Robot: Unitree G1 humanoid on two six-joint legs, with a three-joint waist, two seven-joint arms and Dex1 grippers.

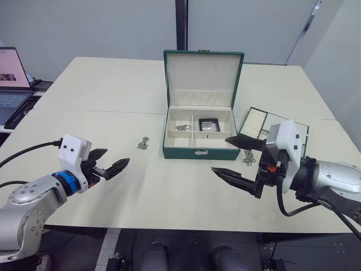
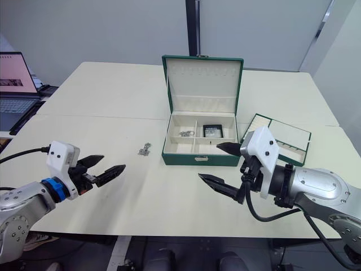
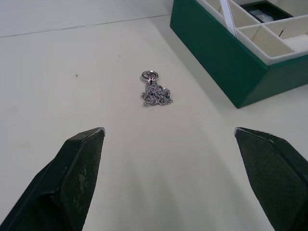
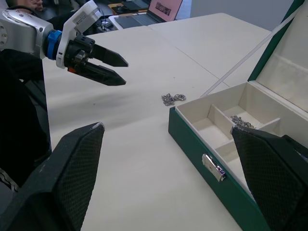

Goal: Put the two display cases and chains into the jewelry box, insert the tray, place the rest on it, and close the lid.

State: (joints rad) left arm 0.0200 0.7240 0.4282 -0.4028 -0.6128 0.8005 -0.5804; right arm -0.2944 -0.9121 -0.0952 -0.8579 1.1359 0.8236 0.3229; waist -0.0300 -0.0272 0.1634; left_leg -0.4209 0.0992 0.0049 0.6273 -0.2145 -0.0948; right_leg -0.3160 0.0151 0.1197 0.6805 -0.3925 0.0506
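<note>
The jewelry box (image 1: 197, 151) stands open at mid-table, its lid (image 1: 203, 70) upright at the back. One display case (image 1: 208, 124) lies in a rear compartment, and a chain (image 1: 182, 127) lies in the compartment to its left. Another chain (image 1: 143, 144) rests on the table left of the box. My left gripper (image 1: 110, 165) hovers open short of that chain (image 3: 155, 92), holding nothing. In front of the box's right corner my right gripper (image 1: 223, 155) is open and empty. The tray (image 1: 256, 121) lies right of the box, partly hidden by my right gripper. A small silvery chain (image 1: 248, 160) sits by the tray's front.
A laptop (image 1: 11, 79) stands open on a side desk at the far left. The cream table has a seam (image 1: 101, 111) running across it behind the loose chain. A metal clasp (image 4: 214, 167) sticks out of the box's front wall.
</note>
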